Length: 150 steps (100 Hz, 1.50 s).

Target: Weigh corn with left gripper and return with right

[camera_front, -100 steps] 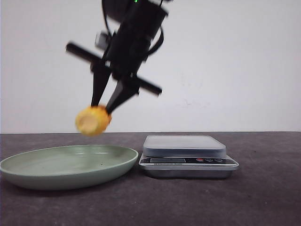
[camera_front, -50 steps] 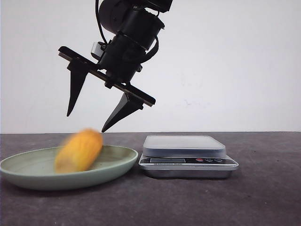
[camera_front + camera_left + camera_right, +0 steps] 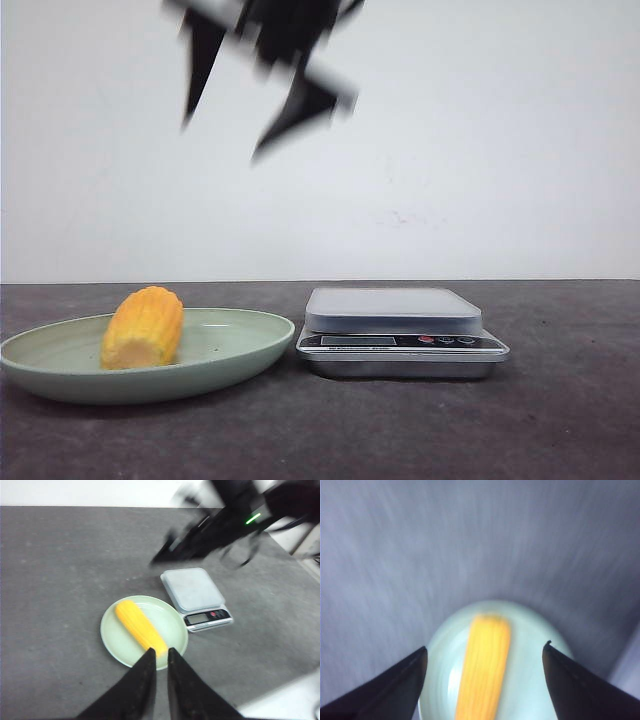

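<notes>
Dark grey table (image 3: 560, 420) fills the lower part of the front view, and a plain white wall stands behind it. At the lower left of that view we see the corn (image 3: 143, 328) lying on its side in a pale green plate (image 3: 240, 352). Just right of the plate sits a silver scale (image 3: 400, 330), and nothing is on it.

We think the corn is stiff and firm and not very heavy. Its bumpy rows should give our fingers some hold, but it is round, so it may roll. We would take it across the middle, with one finger on each long side.

Our right gripper (image 3: 245, 90) is blurry at the top of the front view, high above the plate. Its fingers are wide apart and hold nothing. In the right wrist view the corn (image 3: 485, 667) lies far below, between the two fingers (image 3: 395, 687).

Our left gripper (image 3: 161, 656) shows in the left wrist view with its fingers almost together and nothing between them. The corn (image 3: 141, 628) shows just above its tips there, well below them.
</notes>
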Each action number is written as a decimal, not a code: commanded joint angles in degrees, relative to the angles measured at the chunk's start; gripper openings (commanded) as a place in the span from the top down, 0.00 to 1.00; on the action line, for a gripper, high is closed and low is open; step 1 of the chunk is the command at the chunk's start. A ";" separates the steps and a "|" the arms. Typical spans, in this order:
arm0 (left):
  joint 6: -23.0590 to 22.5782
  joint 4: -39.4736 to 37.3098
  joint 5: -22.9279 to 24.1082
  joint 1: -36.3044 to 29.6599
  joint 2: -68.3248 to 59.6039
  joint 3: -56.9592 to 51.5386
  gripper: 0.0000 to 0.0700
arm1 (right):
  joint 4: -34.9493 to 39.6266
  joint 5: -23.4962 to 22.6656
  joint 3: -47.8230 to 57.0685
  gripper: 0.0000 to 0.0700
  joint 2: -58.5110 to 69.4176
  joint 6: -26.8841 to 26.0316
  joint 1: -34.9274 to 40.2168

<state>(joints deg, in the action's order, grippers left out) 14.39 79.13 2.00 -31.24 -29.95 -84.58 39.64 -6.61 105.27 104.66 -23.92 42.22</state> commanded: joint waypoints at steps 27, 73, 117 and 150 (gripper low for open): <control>-0.39 -0.72 9.46 -0.26 -0.33 -0.96 1.00 | 6.86 11.26 1.84 0.50 -24.85 22.49 0.72; -0.37 -6.73 14.99 -0.26 -0.33 -0.85 1.00 | -15.89 14.23 -32.17 0.98 -53.20 27.54 0.72; -0.22 -6.80 14.93 -0.26 -0.33 -0.87 1.00 | -29.53 18.86 -49.68 0.98 -62.95 27.80 0.72; -0.22 -6.80 14.93 -0.26 -0.33 -0.87 1.00 | -30.64 18.69 -49.68 0.98 -62.84 27.78 0.72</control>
<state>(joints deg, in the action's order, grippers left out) 14.37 73.10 16.64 -31.24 -29.95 -84.58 9.61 12.10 54.65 41.50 3.25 42.37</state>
